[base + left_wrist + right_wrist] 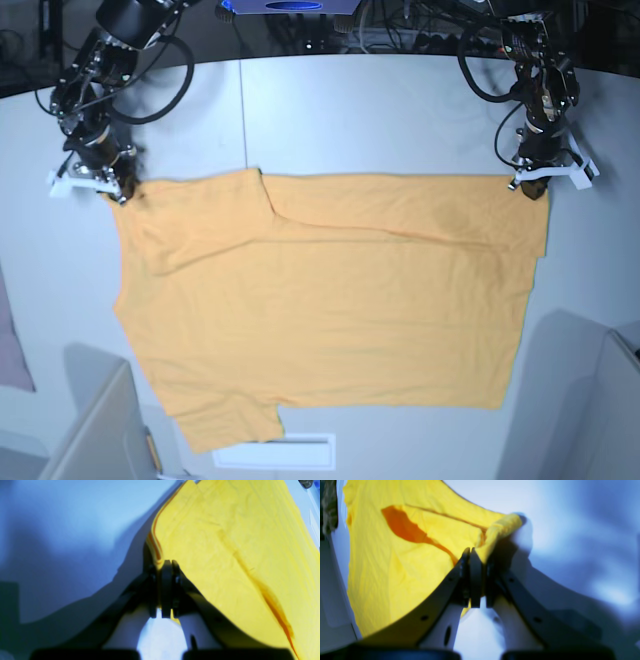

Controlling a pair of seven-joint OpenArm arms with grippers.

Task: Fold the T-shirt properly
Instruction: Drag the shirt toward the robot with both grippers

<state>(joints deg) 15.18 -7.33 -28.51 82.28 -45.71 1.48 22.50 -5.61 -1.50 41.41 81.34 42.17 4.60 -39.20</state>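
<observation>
The orange-yellow T-shirt (330, 300) lies spread flat on the pale table (400, 110), plain side up, with its far part folded over along a diagonal crease. In the base view my left gripper (531, 190) sits at the shirt's far right corner. The left wrist view shows this gripper (166, 563) shut on the layered edge of the T-shirt (225, 542). My right gripper (120, 192) is at the far left corner. In the right wrist view it (475, 552) is shut on a bunched edge of the T-shirt (395, 562).
A pinkish cloth (10, 345) lies at the table's left edge. Two grey box-like shapes (100, 425) (590, 400) rise at the near left and near right. A white label (275, 452) lies just below the shirt's near edge. Cables hang at the back.
</observation>
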